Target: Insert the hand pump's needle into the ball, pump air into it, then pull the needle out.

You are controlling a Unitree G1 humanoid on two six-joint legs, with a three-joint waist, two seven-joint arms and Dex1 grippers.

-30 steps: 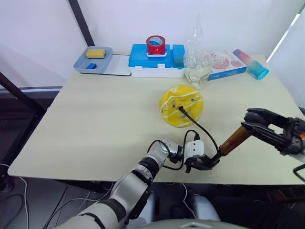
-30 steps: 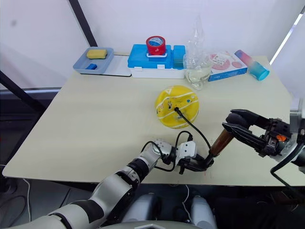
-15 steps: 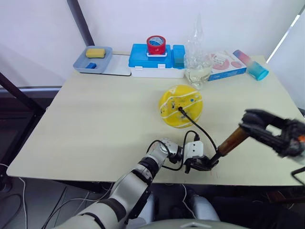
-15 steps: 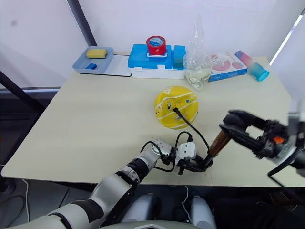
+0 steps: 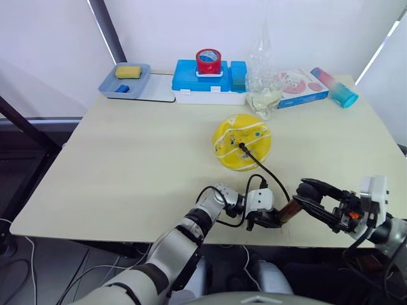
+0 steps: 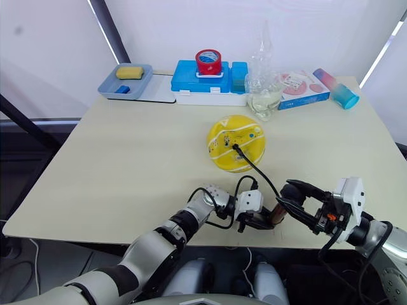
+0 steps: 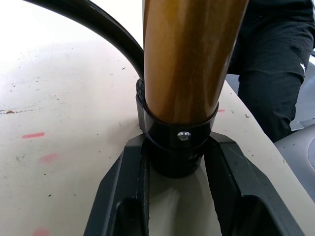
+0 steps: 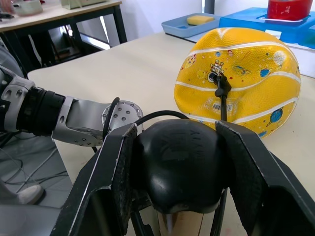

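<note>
Clamping the pump's [image 6: 278, 212] lower black cap, the left gripper [image 7: 174, 162] anchored it at the table's [image 5: 127, 165] near edge; the right gripper [image 8: 179, 162] pinched the top knob. The hose [image 5: 264, 168] led to the needle [image 8: 217, 78], seated in the sagging ball [image 5: 241, 141] mid-table. Insertion looked done, pumping underway, withdrawal outstanding.

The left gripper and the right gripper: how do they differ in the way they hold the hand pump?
The left gripper clamps the black base collar of the hand pump, low on the table; the right gripper grips the rounded black handle cap at the opposite end. The hose to the ball leaves beside the left gripper, not the right gripper. Both are shut on the pump.
</note>
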